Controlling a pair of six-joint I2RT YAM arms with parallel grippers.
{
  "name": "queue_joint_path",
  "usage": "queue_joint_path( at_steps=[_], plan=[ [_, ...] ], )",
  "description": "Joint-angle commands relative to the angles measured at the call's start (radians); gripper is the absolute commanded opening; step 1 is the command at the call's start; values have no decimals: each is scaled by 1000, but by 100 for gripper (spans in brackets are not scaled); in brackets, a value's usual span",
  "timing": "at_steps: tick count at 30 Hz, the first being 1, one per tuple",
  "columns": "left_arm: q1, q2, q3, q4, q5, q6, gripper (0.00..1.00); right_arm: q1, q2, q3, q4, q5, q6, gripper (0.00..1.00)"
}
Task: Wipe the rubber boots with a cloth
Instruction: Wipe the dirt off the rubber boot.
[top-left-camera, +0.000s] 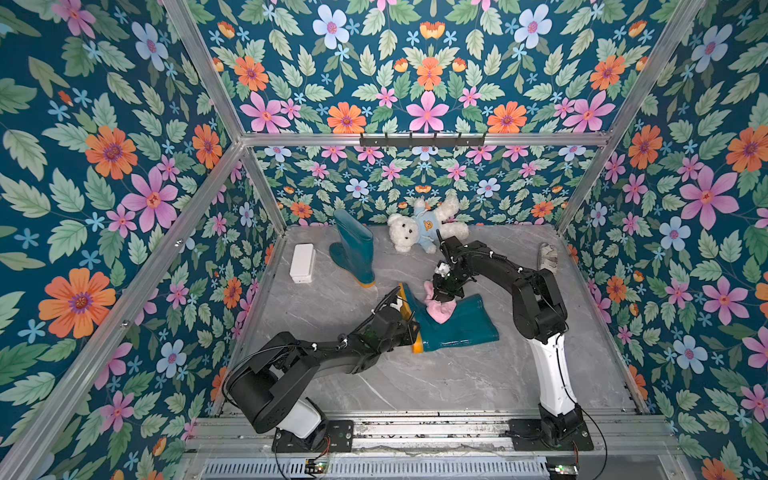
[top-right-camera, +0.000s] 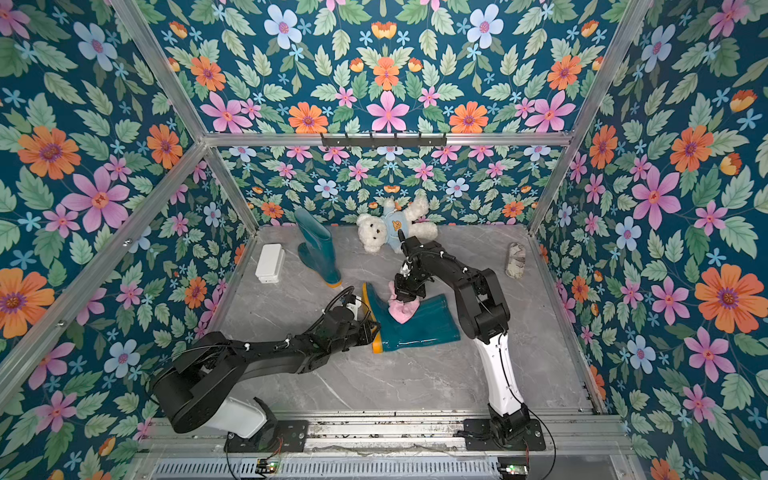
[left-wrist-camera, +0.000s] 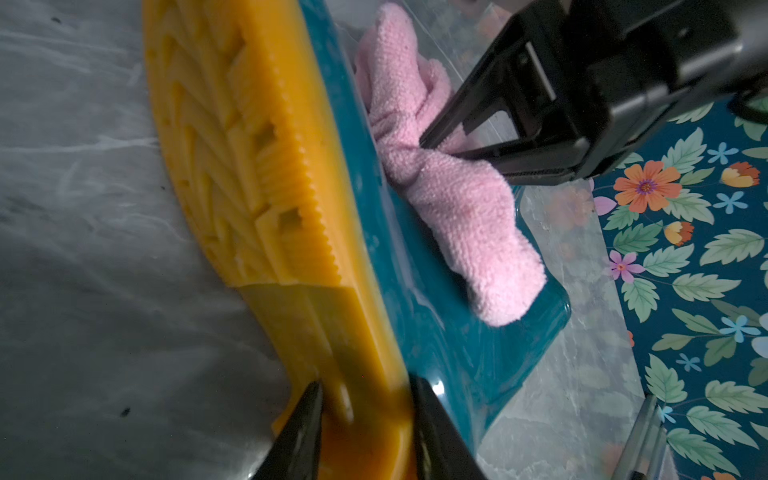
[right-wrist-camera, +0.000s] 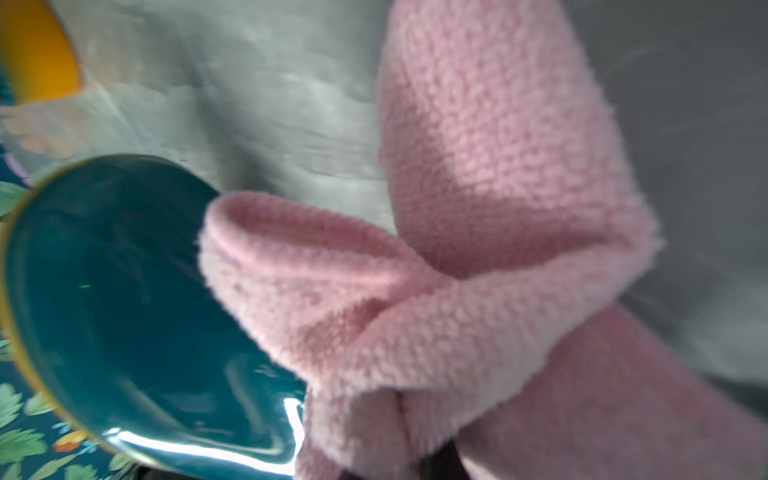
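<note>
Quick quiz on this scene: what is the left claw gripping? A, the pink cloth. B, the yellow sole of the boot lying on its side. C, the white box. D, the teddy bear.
B: in the left wrist view the left claw pinches the yellow sole of the lying boot at its heel; the right claw holds the pink cloth.

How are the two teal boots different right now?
The far boot stands upright on its sole; the near boot lies on its side. The left gripper clamps the near boot's sole, while nothing touches the far boot. The right gripper presses the pink cloth on the near boot; the far boot has no cloth. Both are shiny teal with yellow-orange soles.
</note>
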Motion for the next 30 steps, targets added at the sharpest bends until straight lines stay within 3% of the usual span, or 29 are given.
queue_joint_path(
  at_steps=[1, 11, 15, 22, 30],
  plan=[
    [6, 28, -29, -296, -10, 46, 36, -32, -20, -31, -139, 151, -77, 0],
    [18, 39, -40, -268, 12, 60, 36, -265, -165, -278, -44, 256, -45, 0],
    [19, 44, -38, -264, 19, 63, 36, -259, -207, -273, 1, 230, -9, 0],
    [18, 50, -17, -284, 19, 61, 36, -6, -55, 106, -42, 149, 49, 0],
    [18, 33, 6, -326, 7, 59, 36, 43, 97, 360, 22, -41, 130, 0]
  ],
)
